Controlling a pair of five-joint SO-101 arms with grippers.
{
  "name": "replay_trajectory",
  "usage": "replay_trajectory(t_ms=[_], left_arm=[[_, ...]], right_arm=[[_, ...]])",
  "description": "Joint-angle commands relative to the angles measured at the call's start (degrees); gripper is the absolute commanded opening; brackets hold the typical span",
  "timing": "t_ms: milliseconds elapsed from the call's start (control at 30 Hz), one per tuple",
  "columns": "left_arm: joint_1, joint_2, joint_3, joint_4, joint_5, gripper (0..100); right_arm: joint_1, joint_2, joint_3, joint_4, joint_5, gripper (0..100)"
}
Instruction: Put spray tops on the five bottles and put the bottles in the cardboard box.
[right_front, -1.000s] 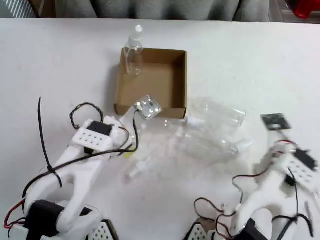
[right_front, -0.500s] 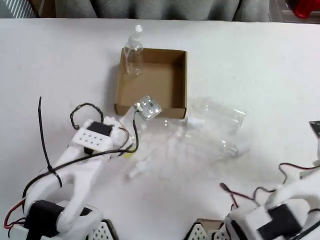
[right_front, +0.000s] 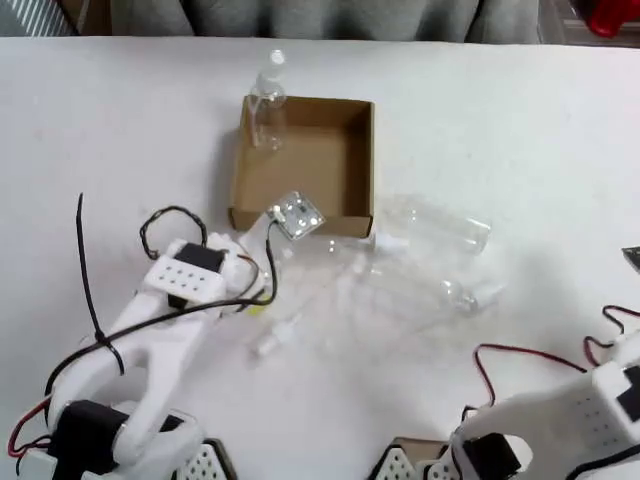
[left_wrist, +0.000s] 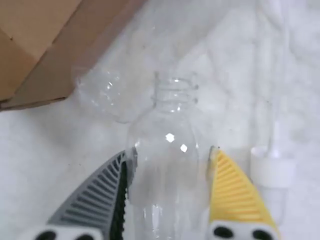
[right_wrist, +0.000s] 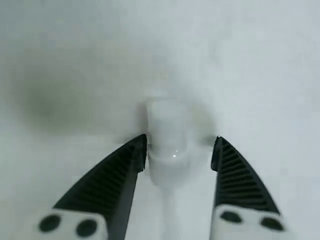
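White table | cardboard box near centre | grey fabric behind

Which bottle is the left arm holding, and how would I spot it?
Start at the cardboard box in the middle of the white table. By its near left corner, the left arm's tool grips a clear bottle. Unlike the loose bottles lying nearby, it sits clamped between one grey and one yellow finger, its threaded neck uncapped.

Likely robotics lab: white table, white arm with exposed wiring.
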Motion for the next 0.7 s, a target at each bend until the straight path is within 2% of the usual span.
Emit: replay_trajectory(t_ms=[0,33,133,300,400,567,667], left_arm=[[0.75,-2.68,-0.26,-1.14,0.44,2],[0.75,-2.68,-0.26,-1.14,0.35,2],[0.75,-2.68,-0.26,-0.88,-1.23,2],[0.66,-3.03,-0.26,-0.88,-1.23,2],[0.57,-3.21,-0.79,-0.18,1.58,2],[0.40,-9.98,-4.66,8.09,3.08,2],[0.57,-18.68,-5.27,12.92,6.59,2]], right_arm=[[0.13,1.98,-5.80,0.04,0.35,4.9],[0.13,2.42,-6.59,0.22,0.26,1.1],[0.04,2.51,-9.14,4.53,0.09,2.5],[-0.04,-0.31,-17.23,18.42,-0.44,1.6],[-0.13,-4.09,-21.89,25.27,-5.63,1.6],[-1.63,-12.09,-23.74,34.24,-12.22,1.6],[-3.03,-18.33,-19.25,34.51,-14.33,1.5]])
